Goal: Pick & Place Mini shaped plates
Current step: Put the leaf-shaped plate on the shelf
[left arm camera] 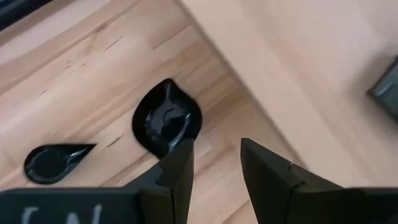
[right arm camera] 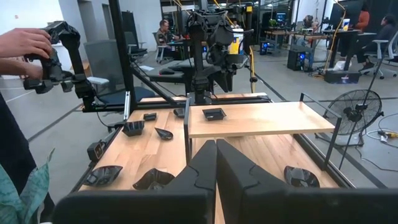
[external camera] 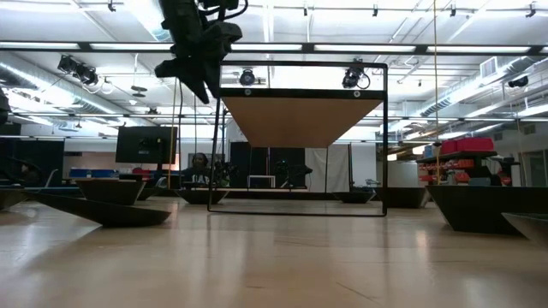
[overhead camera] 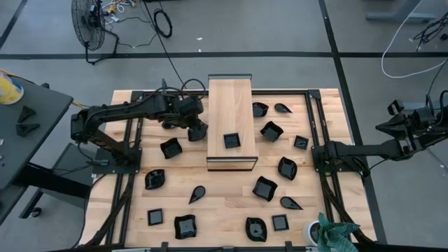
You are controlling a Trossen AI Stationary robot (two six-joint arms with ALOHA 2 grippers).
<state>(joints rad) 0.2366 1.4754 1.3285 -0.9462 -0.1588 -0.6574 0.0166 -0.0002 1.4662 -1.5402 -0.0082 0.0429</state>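
Writing is unreadable; left gripper [overhead camera: 198, 131] gapes empty beside the wooden board [overhead camera: 230, 105], right gripper [right arm camera: 216, 163] clenched.

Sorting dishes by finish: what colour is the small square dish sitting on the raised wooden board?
Glossy black small square dish, clearest in the high view.

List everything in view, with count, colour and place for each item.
mini shaped plates: sixteen visible, glossy black, scattered on the table around the board
square plate: one, black, on top of the board
wooden board: one, light wood, raised on a dark frame at mid-table
table: one, light wood
fan: one, black, on the floor beyond the table
potted plant: one, teal, at the table's near right corner
person's hand: one, holding a black handle beside the table
left pincer: one, dark, open and empty, by the board's left edge
right pincer: one, dark, shut and empty, at the table's right edge
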